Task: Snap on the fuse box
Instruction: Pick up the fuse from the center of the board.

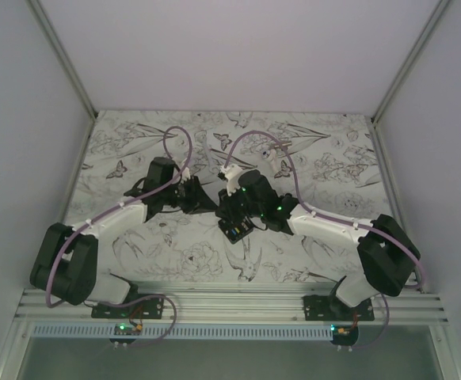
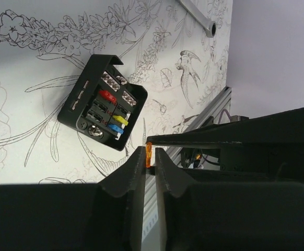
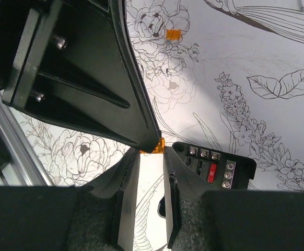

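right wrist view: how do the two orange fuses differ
The near orange fuse is pinched in the right gripper, raised off the table; the far orange fuse lies loose on it, touched by nothing. The near one is partly hidden, the far one shows whole. Both are small and orange.

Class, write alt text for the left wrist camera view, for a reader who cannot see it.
The black fingers of the left gripper close around a small orange fuse, held from the right by the right gripper. Behind, the black fuse box, showing red, yellow and blue fuses, lies on a flower-printed table, a silver wrench near the top edge.
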Motion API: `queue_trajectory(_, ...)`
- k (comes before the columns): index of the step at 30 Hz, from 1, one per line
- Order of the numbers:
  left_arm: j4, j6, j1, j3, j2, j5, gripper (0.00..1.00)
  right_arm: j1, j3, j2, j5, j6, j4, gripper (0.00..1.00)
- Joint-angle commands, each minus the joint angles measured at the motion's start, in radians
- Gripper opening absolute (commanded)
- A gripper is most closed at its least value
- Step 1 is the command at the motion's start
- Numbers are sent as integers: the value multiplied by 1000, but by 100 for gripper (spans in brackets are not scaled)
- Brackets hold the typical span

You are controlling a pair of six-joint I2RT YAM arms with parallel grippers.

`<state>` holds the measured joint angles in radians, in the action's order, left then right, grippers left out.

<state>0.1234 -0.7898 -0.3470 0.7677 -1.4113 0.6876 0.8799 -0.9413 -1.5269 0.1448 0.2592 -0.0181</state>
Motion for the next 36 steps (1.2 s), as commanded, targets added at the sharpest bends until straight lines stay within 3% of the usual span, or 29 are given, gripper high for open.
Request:
queue_trajectory(1,19,-11,-6,-22,44,31,11,-10,-1,-3,22,22,-61,26)
queue_trajectory(5,20,-20,-7,-30,66,19,1,-11,-1,-2,26,32,-73,26)
queue_trajectory(8,21,-29,-6,-35,86,13,0,-12,2,0,32,45,-81,26)
queue_trajectory(15,21,-52,-7,-73,238,-96,0,-11,76,93,19,140,-187,45)
queue_trajectory(23,51,-132,-38,-103,420,-268,0,-13,290,250,-28,393,-535,45)
queue_trajectory(29,94,-228,-78,-134,541,-382,0,-9,404,268,-22,590,-856,42)
queue_trajectory(36,122,-316,-126,-153,647,-492,0,6,430,262,-66,702,-1021,40)
